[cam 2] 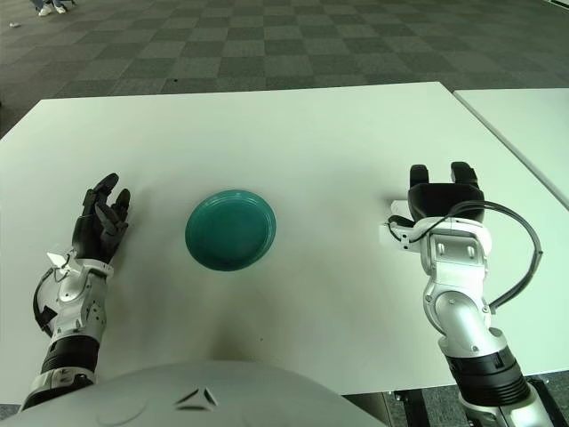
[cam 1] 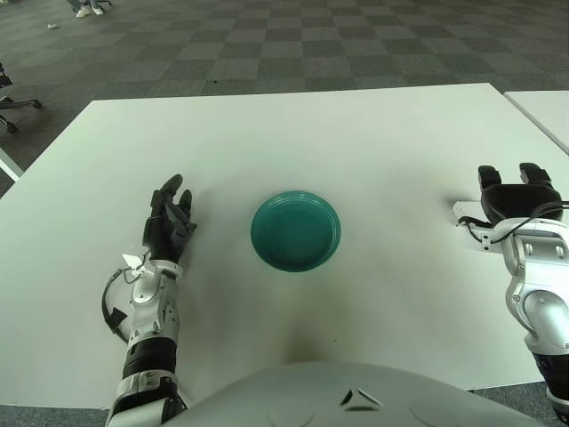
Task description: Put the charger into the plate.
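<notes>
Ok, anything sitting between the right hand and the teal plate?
The white charger: it lies on the table between the right hand and the round teal plate, close by the hand. The charger shows in both views, partly hidden by the right hand. The left hand shows left of the plate.
</notes>
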Motion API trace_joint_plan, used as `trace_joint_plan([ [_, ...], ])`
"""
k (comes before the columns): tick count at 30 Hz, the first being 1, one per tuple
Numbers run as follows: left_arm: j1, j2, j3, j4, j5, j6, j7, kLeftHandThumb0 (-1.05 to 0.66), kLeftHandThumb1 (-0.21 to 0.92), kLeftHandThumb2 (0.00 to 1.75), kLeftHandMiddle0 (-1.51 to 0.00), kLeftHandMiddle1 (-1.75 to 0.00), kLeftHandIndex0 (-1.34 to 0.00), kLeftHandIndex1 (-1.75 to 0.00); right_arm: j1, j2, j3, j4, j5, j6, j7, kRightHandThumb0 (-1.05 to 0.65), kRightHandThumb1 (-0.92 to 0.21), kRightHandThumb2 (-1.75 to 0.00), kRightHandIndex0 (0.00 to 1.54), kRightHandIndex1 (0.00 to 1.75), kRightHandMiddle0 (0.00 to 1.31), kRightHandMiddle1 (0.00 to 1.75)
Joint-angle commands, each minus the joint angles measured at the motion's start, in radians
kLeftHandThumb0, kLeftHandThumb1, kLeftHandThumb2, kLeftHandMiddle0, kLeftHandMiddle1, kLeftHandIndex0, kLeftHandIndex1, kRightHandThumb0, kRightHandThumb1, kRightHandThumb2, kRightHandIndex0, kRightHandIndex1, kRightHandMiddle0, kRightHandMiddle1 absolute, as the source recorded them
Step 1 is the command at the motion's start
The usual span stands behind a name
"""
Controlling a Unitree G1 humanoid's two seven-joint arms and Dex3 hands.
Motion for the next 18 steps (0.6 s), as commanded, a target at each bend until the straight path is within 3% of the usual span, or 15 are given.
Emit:
trace_joint_plan([
  [1, 0.005, 0.006, 0.002, 0.041, 0.000, 0.033, -0.001, -0.93, 0.92, 1.04, -0.30, 0.00, 0.00, -0.72, 0.015, 0.010, -0.027, 0.010, -0.014, 0.008, -0.015, -1.05, -0.92, -1.02, 0.00, 0.00, 0.00, 0.00],
  [7, -0.007, 0.013, 0.005, 0.054, -0.004, 0.033, -0.004, -0.93, 0.92, 1.04, -0.30, 0.00, 0.00, -0.72, 0.019, 0.021, -0.038, 0.032, -0.006, 0.014, -0.038, -1.05, -0.92, -1.01, 0.00, 0.00, 0.00, 0.00],
  [9, -0.027, -0.044, -0.014, 0.005, -0.152, 0.242, -0.069, -0.90, 0.92, 0.98, -0.32, -0.01, 0.00, -0.72, 0.028, 0.036, -0.049, 0.041, 0.006, 0.028, -0.067, -1.05, -0.92, -1.01, 0.00, 0.00, 0.00, 0.00],
  [11, -0.035, -0.066, -0.023, -0.022, -0.223, 0.343, -0.096, -0.86, 0.92, 0.93, -0.35, -0.02, 0.00, -0.71, 0.031, 0.046, -0.056, 0.044, 0.016, 0.035, -0.078, -1.05, -0.92, -1.01, 0.00, 0.00, 0.00, 0.00],
  [18, -0.035, -0.054, -0.029, -0.050, -0.239, 0.397, -0.097, -0.82, 0.92, 0.89, -0.38, -0.03, 0.00, -0.73, 0.037, 0.045, -0.071, 0.055, 0.044, 0.031, -0.084, -1.05, -0.92, -0.99, 0.00, 0.00, 0.00, 0.00],
])
